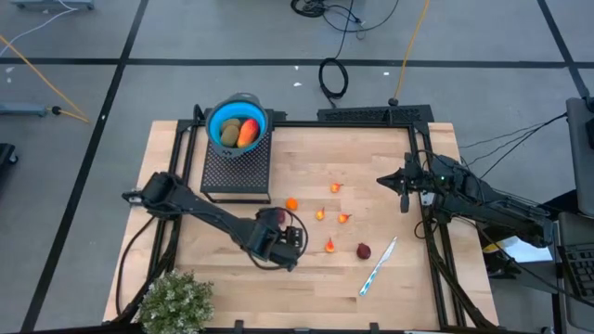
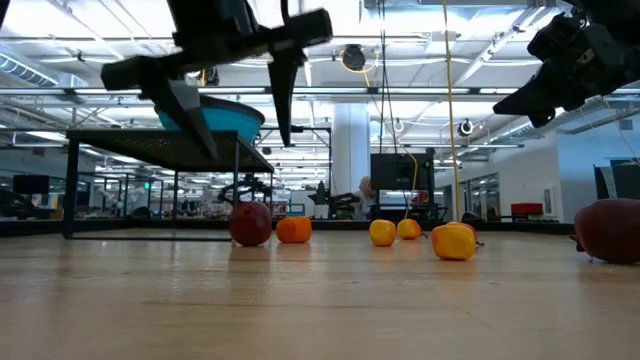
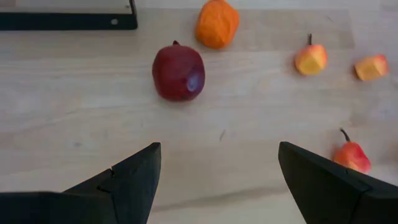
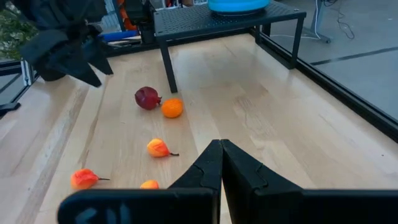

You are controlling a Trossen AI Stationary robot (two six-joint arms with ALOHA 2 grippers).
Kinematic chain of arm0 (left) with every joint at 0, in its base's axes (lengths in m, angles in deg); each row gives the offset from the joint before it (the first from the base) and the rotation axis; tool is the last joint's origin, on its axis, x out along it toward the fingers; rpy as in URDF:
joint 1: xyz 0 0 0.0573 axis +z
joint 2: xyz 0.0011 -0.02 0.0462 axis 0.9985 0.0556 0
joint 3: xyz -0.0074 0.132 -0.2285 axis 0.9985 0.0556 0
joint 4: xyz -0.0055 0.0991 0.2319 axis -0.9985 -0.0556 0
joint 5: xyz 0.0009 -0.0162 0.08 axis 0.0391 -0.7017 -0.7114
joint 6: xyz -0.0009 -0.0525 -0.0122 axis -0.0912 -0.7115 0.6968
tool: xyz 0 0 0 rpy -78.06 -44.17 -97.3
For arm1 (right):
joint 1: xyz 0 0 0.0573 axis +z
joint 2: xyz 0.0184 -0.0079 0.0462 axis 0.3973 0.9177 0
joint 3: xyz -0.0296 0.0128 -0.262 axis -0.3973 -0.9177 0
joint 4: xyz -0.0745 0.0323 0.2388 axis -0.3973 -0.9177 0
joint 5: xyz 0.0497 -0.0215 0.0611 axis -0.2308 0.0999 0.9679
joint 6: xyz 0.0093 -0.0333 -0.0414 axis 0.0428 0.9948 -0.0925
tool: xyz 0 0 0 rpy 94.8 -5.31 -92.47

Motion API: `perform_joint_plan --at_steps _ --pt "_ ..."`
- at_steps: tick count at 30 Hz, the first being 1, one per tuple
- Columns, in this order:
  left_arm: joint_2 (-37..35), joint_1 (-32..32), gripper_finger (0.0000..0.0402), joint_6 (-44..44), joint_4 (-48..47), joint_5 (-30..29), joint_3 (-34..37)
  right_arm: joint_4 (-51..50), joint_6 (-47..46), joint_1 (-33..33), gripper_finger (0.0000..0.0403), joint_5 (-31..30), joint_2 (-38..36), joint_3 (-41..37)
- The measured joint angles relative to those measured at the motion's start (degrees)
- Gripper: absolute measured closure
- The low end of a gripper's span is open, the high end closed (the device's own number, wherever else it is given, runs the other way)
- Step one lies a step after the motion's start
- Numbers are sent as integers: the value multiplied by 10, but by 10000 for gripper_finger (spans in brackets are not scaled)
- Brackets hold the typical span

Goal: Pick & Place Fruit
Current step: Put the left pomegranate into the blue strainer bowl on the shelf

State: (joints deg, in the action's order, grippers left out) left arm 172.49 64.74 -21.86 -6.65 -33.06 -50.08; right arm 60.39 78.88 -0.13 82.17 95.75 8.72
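Fruit transfer partly complete; most pieces still loose on the table (image 1: pixel 195 269).

Already in the blue bowl (image 1: pixel 238 122) on the black mesh stand (image 1: pixel 236 169): two green-brown ovals (image 1: pixel 229 132) and an elongated red-orange piece (image 1: pixel 247 133). Still on the wood, all on the near side of the stand: a dark red ball (image 3: pixel 178 71) just off the stand's front corner, an orange round fruit (image 3: pixel 217 23) beside it, four small orange-yellow bits (image 1: pixel 335 187) strung farther out from the stand, and a second dark red ball (image 1: pixel 364 250) farthest out, next to the white-and-blue pen (image 1: pixel 379 267). Left gripper (image 3: pixel 217 177) poised above the first dark red ball, fingers spread wide, nothing held. Right gripper (image 4: pixel 221 163) parked well away from the stand at the table's far side, fingers pressed together, empty. Judged roughly a quarter done, with seven pieces left to move.
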Motion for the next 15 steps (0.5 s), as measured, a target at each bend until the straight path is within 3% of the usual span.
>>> perform_joint_plan --at_steps 15 --pt "25 40 78 18 -18 -4 1 0 0 0 403 -1 0 0"
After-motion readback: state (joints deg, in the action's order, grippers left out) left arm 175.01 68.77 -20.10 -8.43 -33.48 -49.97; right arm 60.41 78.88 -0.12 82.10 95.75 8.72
